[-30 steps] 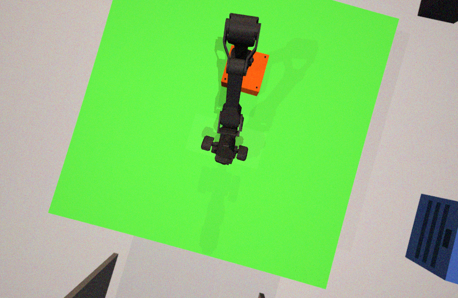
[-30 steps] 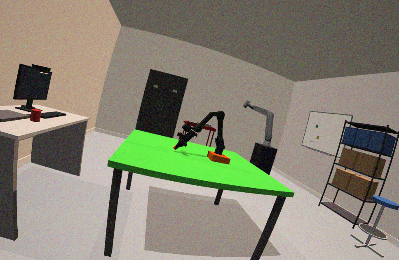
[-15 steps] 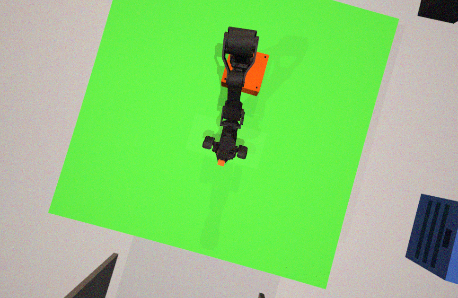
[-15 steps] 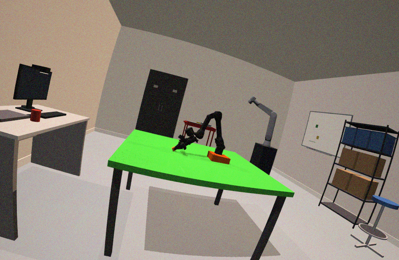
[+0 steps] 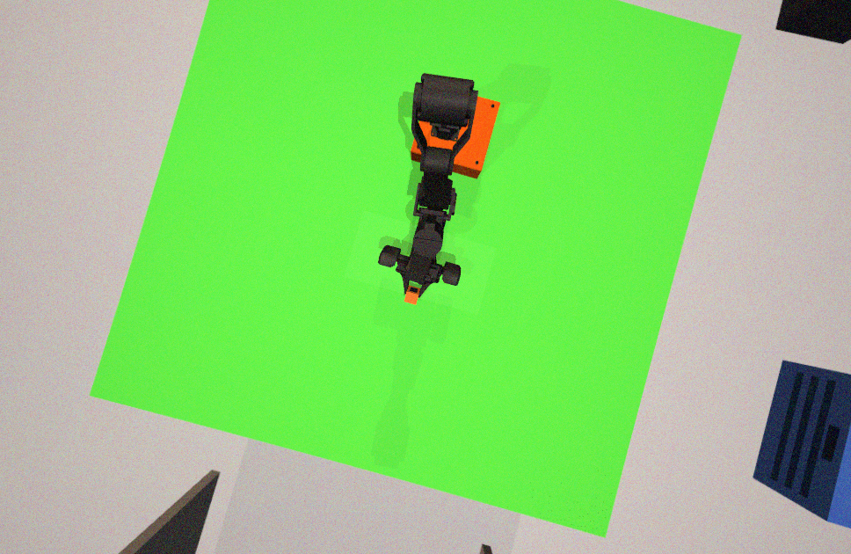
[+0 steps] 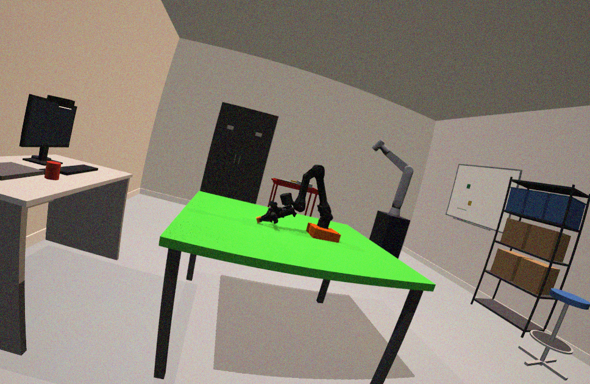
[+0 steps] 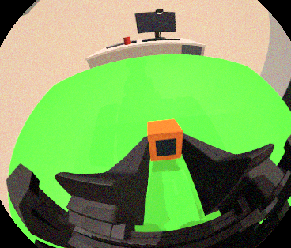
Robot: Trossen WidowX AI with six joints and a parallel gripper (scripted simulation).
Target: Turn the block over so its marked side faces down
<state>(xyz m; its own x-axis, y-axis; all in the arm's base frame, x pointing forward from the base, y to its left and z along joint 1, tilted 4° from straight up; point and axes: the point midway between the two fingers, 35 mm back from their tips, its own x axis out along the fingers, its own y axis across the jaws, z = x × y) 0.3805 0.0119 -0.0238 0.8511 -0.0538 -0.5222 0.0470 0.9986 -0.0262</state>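
A small orange block [image 5: 410, 298] [image 6: 258, 220] [image 7: 164, 128] is pinched between the fingertips of my gripper [image 5: 412, 292] [image 6: 260, 219] [image 7: 165, 139], which is shut on it. Its marked side, with a dark square [image 5: 413, 289] [image 7: 166, 148], faces back toward the wrist camera and also shows from above, so it looks toward the arm and partly up. The gripper is tilted well over toward level and points away from the arm's base. The block is low over the green table [image 5: 243, 261] [image 6: 232, 244] [image 7: 79, 99]; whether it touches the table I cannot tell. Its underside is hidden.
The arm's orange base plate [image 5: 483, 134] [image 6: 323, 233] sits on the table behind the gripper. A desk [image 6: 99, 174] [image 7: 146, 51] with a monitor [image 6: 49, 123] [image 7: 156, 22] and a red cup [image 6: 52, 170] [image 7: 127, 40] stands beyond the table's edge.
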